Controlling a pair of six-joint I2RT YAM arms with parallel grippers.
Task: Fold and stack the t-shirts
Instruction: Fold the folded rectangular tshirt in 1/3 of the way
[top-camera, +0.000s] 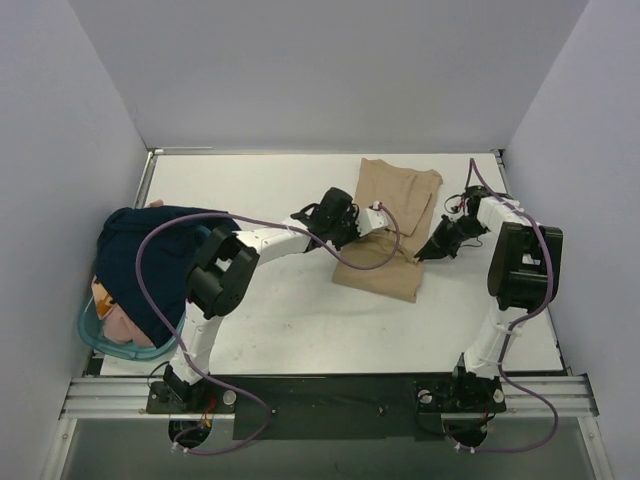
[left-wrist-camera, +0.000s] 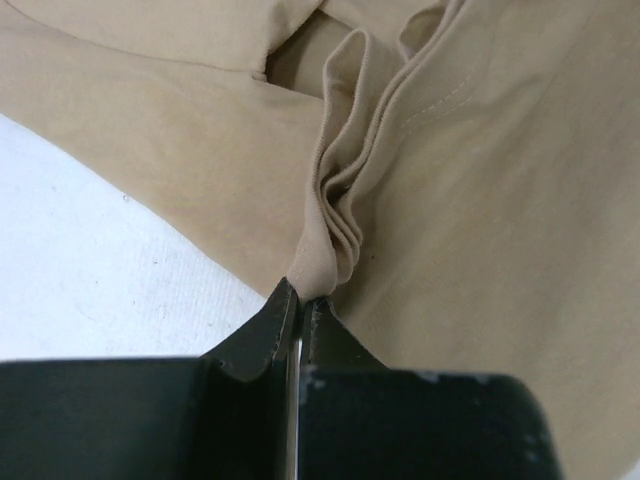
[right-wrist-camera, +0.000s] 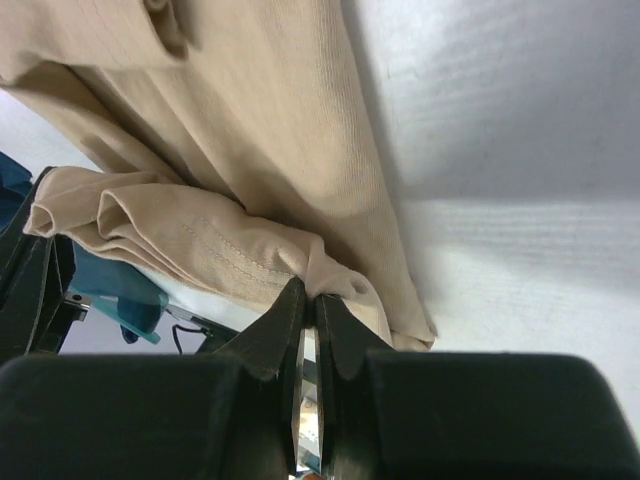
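The tan t-shirt (top-camera: 385, 225) lies partly folded on the white table, right of centre. My left gripper (top-camera: 362, 226) is shut on a bunched fold of it (left-wrist-camera: 335, 215) at the shirt's left side. My right gripper (top-camera: 421, 255) is shut on the shirt's right lower edge (right-wrist-camera: 335, 280), lifted off the table. The dark navy t-shirt (top-camera: 150, 250) is draped over the teal basket at the left. A pinkish-orange t-shirt (top-camera: 118, 322) shows under it.
The teal round basket (top-camera: 92, 335) stands at the table's left edge. White walls close the table at the back and sides. A black rail (top-camera: 330, 395) with the arm bases runs along the near edge.
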